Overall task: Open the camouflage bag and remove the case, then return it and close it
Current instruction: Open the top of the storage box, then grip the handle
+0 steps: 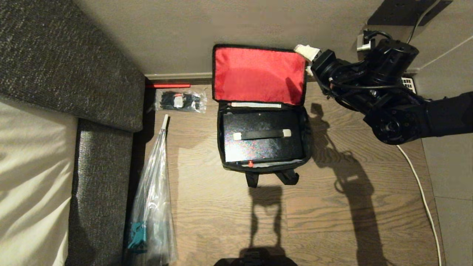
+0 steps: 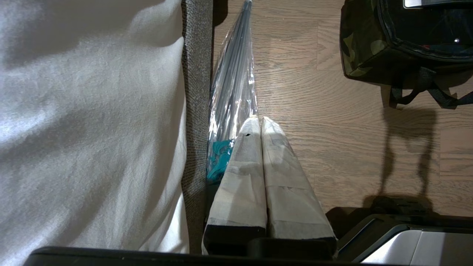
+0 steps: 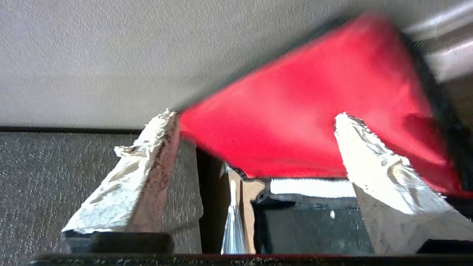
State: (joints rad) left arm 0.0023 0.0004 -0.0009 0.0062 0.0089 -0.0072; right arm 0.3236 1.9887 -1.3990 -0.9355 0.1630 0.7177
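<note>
No legible text, label, brand, number or sign on anything in view.

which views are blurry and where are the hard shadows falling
Right wrist view: motion blur smears the camouflage bag's red lid, while the right gripper stands open. Head view: sharp, with hard shadows of the arm and robot on the wooden floor. Left wrist view: sharp, strap shadow on the floor beside the shut left gripper.
</note>
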